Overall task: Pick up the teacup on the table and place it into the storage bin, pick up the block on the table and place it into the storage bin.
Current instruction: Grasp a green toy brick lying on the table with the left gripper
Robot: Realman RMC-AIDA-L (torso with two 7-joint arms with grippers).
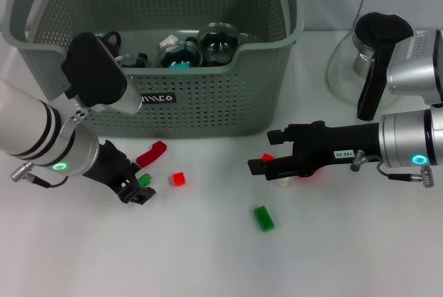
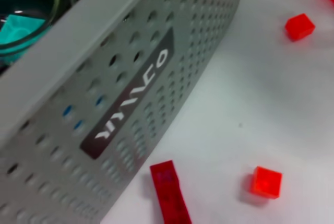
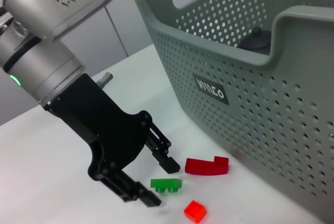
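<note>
At the left of the table, the left gripper is held low in front of the storage bin. Its fingers are spread partly open around a small green block, which lies between them on the table and does not look clamped yet. Just beside it a red angled block lies near the bin's front wall, and a small red cube rests a little further right. The bin is made of stiff grey-green plastic with perforated walls, orange handle tops and a black label; glass cups are seen inside it.

The blocks are judged to be light, rigid, smooth plastic, best pinched across their flat sides; being so small, they may slip or skid away.

Toward the middle, another green block lies apart from the rest. Further right, the right gripper is held low over the table with a small red block at its fingertips; it is not gripped. At the far right a glass teapot stands.
</note>
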